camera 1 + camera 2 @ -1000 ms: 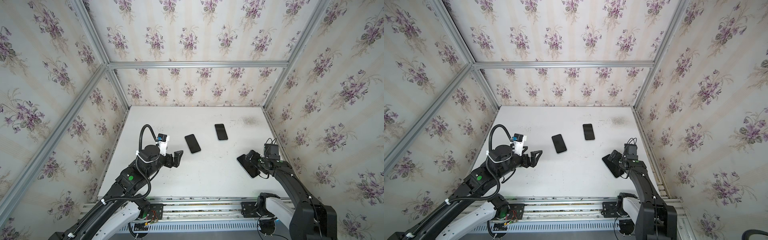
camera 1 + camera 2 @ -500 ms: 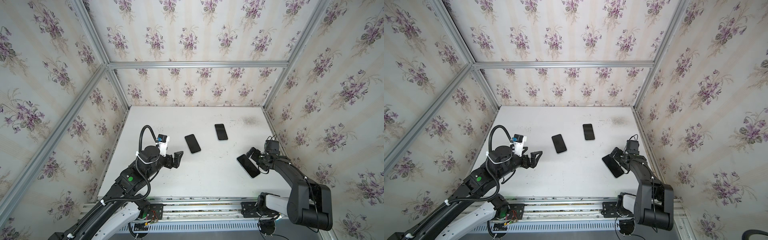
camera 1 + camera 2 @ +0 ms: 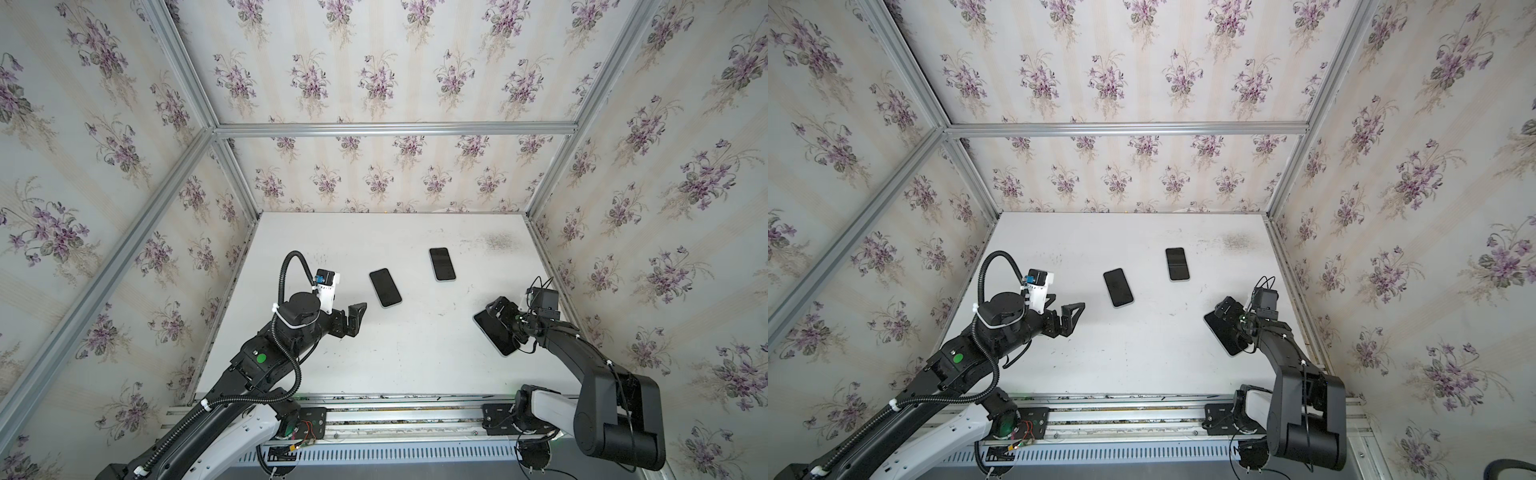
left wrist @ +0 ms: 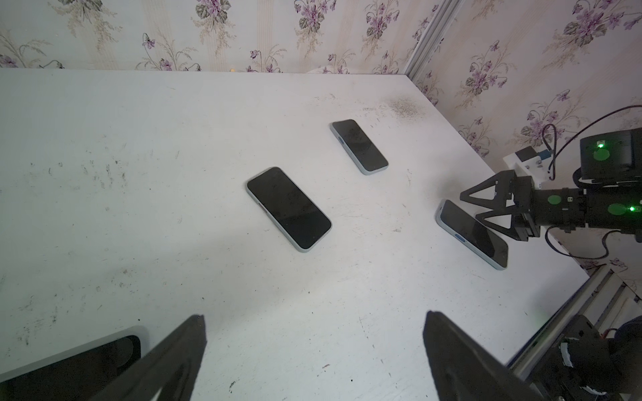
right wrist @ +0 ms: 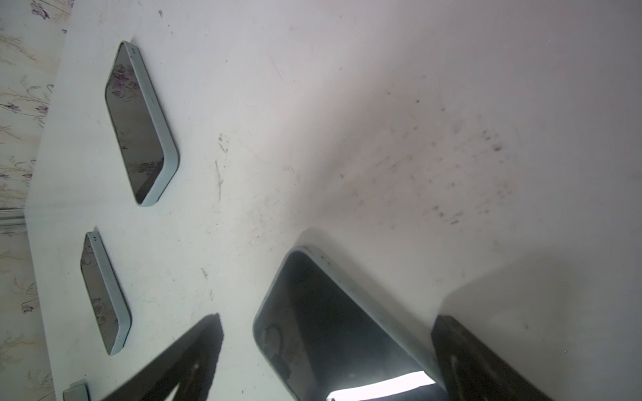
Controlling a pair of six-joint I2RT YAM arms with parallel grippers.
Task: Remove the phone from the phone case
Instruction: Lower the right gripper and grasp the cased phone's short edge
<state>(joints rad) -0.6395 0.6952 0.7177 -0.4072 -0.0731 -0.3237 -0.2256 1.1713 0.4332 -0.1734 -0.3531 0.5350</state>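
Three dark-screened phones lie face up on the white bench (image 3: 415, 357), each seated in a pale blue case, so nothing has been freed yet. The right end effector (image 4: 469, 207) hangs low over the nearest phone (image 3: 494, 336), spread to its widest with one finger along each long side in the right wrist view, and it grips nothing. Whether a finger touches the case (image 5: 375, 303) I cannot tell. That straddle looks meant to clamp the edges so the handset can be worked loose. The middle phone (image 3: 385, 287) lies well apart from the nearest phone, on its left-arm side, and the far phone (image 3: 442, 264) lies well apart from it too, deeper into the bench. The left end effector (image 3: 355, 318) hovers beyond the middle phone, farther again from the nearest phone, equally wide and empty, likely held in reserve to pull or brace. A dark pale-rimmed thing (image 4: 69, 364) shows under it in the left wrist view; whether it is a phone or a bare case is unclear.
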